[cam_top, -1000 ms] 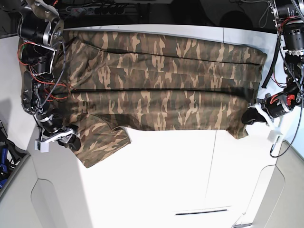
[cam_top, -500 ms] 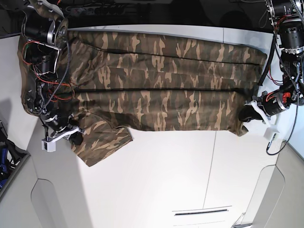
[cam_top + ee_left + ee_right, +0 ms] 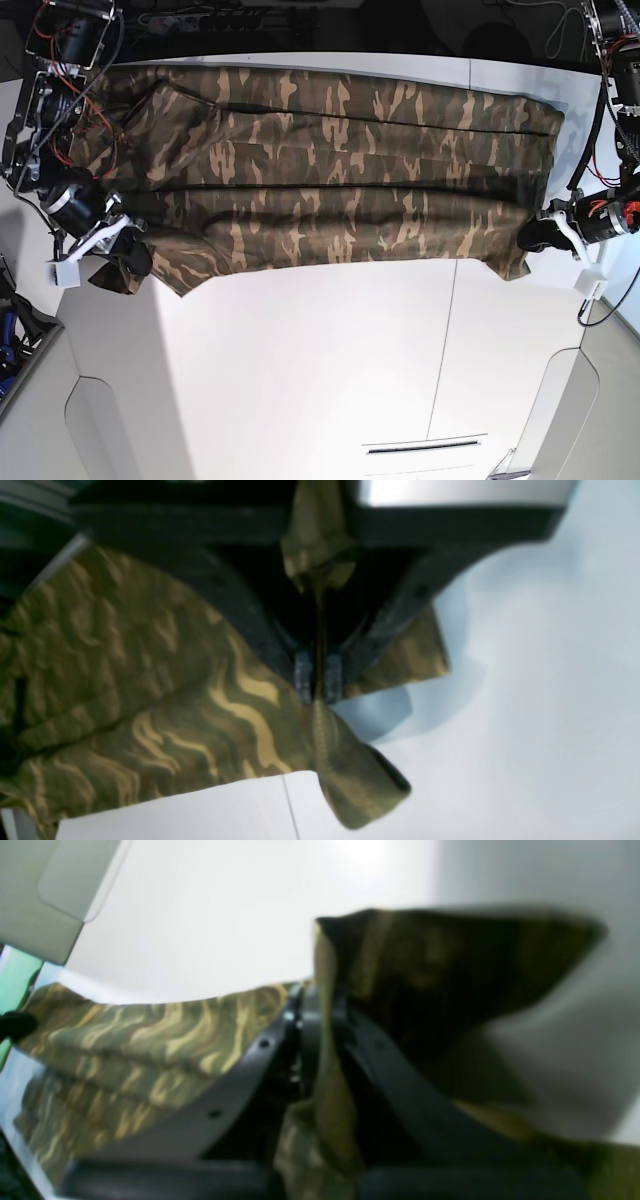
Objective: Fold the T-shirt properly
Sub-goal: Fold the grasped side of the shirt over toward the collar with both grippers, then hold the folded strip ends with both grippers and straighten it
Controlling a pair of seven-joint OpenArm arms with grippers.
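Observation:
The camouflage T-shirt [image 3: 330,170] lies stretched flat across the far half of the white table [image 3: 330,380]. My right gripper [image 3: 125,258], on the left of the base view, is shut on the shirt's near left corner, which hangs bunched at the table's left edge. In the right wrist view the right gripper [image 3: 314,1005] pinches a fold of the T-shirt [image 3: 150,1035]. My left gripper [image 3: 530,238], on the right of the base view, is shut on the near right hem corner. In the left wrist view the left gripper [image 3: 318,682] clamps the T-shirt [image 3: 150,720] well above the table.
Grey side panels [image 3: 110,430] flank the table at the near left and near right. Cables and a dark gap [image 3: 200,20] run behind the far edge. A seam line [image 3: 445,350] crosses the table top.
My right gripper has moved left and away with the shirt's corner, so the sleeve flap no longer lies on the near table. My left gripper has shifted slightly right. The near edge now runs straighter.

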